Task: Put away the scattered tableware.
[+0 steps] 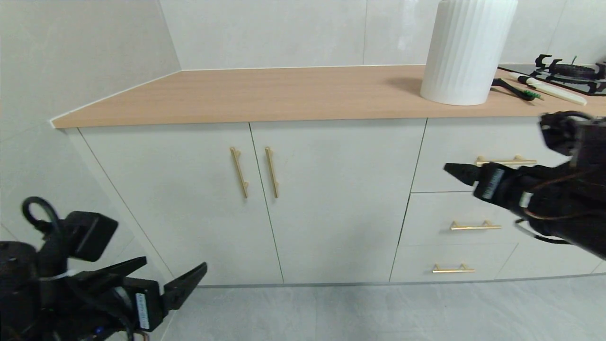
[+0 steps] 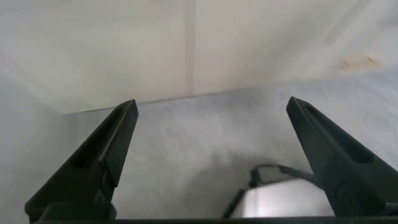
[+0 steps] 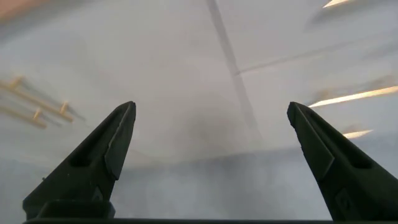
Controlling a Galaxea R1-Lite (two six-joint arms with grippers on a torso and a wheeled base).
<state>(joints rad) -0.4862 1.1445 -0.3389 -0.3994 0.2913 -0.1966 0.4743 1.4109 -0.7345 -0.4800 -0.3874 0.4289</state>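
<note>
Before the cabinet (image 1: 331,189), left claw (image 1: 175,263) and right claw (image 3: 211,109) both gape wide, empty.

The wooden counter (image 1: 284,94) lies above both pincers. The right pincer (image 1: 452,169) hangs just below its front edge. The left pincer (image 1: 175,263) sits far lower, well apart from it. A white ribbed jar (image 1: 466,52) stands upright on the counter, almost straight above the right pincer's tip. Just beside the jar, on the side away from the left pincer, lie a black utensil (image 1: 509,88), green at one end, and a cream knife (image 1: 556,93), close together. Beyond them is a black hob (image 1: 570,72), near the wall.
</note>
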